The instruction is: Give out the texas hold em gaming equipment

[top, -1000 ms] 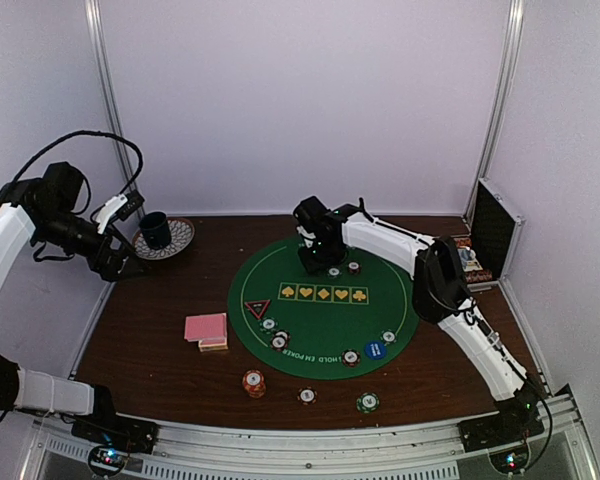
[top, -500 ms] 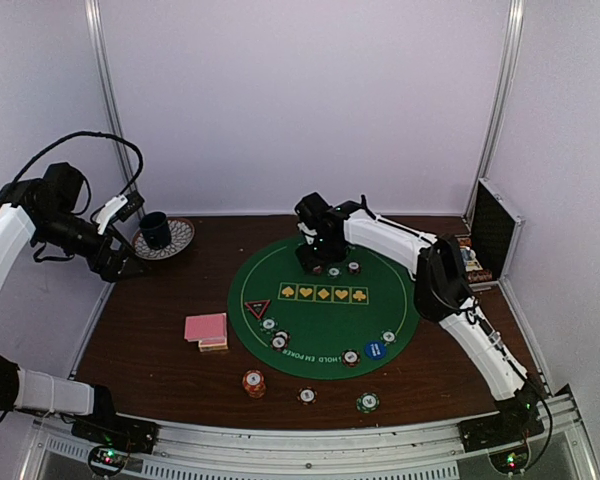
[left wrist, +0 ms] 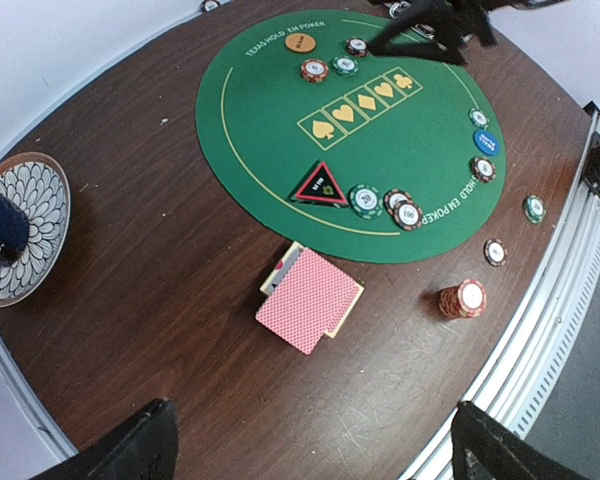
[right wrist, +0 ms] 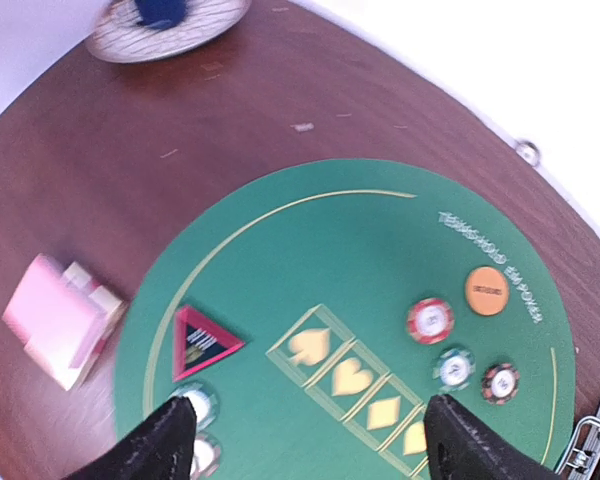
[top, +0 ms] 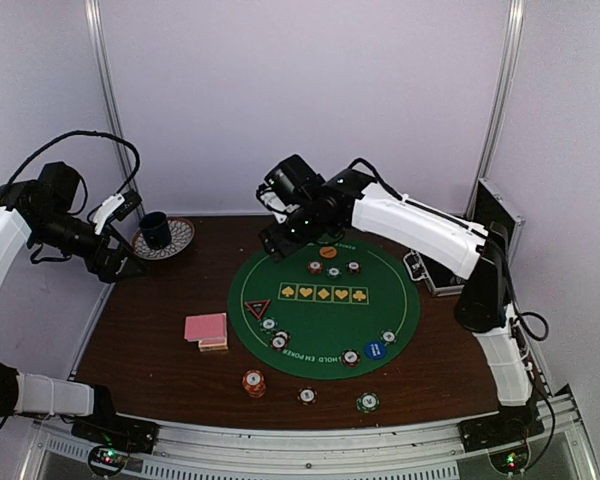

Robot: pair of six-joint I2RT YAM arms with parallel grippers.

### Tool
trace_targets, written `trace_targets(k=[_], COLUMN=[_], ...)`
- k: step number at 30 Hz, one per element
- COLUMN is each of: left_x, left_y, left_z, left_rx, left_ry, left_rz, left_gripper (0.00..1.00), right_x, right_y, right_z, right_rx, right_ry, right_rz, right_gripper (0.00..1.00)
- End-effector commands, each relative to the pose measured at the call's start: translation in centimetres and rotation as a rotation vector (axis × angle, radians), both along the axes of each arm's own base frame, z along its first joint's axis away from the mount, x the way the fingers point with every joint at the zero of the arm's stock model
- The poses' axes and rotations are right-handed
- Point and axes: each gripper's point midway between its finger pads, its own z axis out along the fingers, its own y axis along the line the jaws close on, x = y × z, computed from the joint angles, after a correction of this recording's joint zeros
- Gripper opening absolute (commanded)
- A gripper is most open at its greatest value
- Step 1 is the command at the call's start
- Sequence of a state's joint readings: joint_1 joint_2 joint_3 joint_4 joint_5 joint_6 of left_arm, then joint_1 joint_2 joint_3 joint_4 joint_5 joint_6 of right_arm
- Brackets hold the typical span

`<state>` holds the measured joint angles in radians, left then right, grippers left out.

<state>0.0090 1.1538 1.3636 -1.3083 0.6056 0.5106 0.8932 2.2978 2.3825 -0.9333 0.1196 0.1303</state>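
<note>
The pink-backed card stack (left wrist: 310, 298) lies on the bare tabletop (left wrist: 160, 300), beside the green mat (left wrist: 270, 130). On the mat are a red triangle (left wrist: 322, 185), an orange disc (right wrist: 486, 290) near the far rim next to three striped chips (right wrist: 430, 320), and a blue disc (left wrist: 487, 141). The blue disc and the orange chip pile (left wrist: 462, 298), which sits off the mat, show in the left wrist and top views. The right wrist view cuts them off. The left claw (left wrist: 310, 408) and right claw (right wrist: 312, 402) are both released and hold nothing.
</note>
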Motion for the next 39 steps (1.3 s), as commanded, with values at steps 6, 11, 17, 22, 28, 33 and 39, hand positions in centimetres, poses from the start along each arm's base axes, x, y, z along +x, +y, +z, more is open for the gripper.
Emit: trace_targets(k=[6, 11, 17, 22, 28, 33, 39], left_x=[0.2, 0.1, 0.1, 0.1, 0.1, 0.1, 0.3], left_y=[-0.4, -0.6, -0.6, -0.7, -0.7, -0.7, -0.7], left_z=[1.4, 1.5, 1.9, 2.2, 2.0, 2.0, 2.1], left_rx=[-0.021, -0.033, -0.041, -0.047, -0.049, -0.049, -0.046], left_ry=[-0.051, -0.048, -0.055, -0.063, -0.057, -0.057, -0.058], left_rz=[-0.006, -0.006, 0.000, -0.003, -0.005, -0.007, -0.003], left_gripper=[0.98, 0.98, 0.97, 0.98, 0.98, 0.98, 0.98], right_x=[-15.9, -21.9, -24.2, -24.6, -25.1, -25.3, -25.6], right_y=[4.2, 6.2, 7.3, 7.4, 7.3, 7.2, 7.3], right_z=[-3.2, -6.5, -9.5, -11.0, -12.8, -13.8, -14.3], right_rx=[-0.080, -0.113, -0.151, -0.192, -0.233, -0.274, -0.286], right_ry=[0.117, 0.209, 0.250, 0.263, 0.276, 0.273, 0.273], right_rz=[0.253, 0.363, 0.387, 0.400, 0.415, 0.421, 0.429], right_gripper=[0.92, 0.94, 0.90, 0.90, 0.85, 0.78, 0.75])
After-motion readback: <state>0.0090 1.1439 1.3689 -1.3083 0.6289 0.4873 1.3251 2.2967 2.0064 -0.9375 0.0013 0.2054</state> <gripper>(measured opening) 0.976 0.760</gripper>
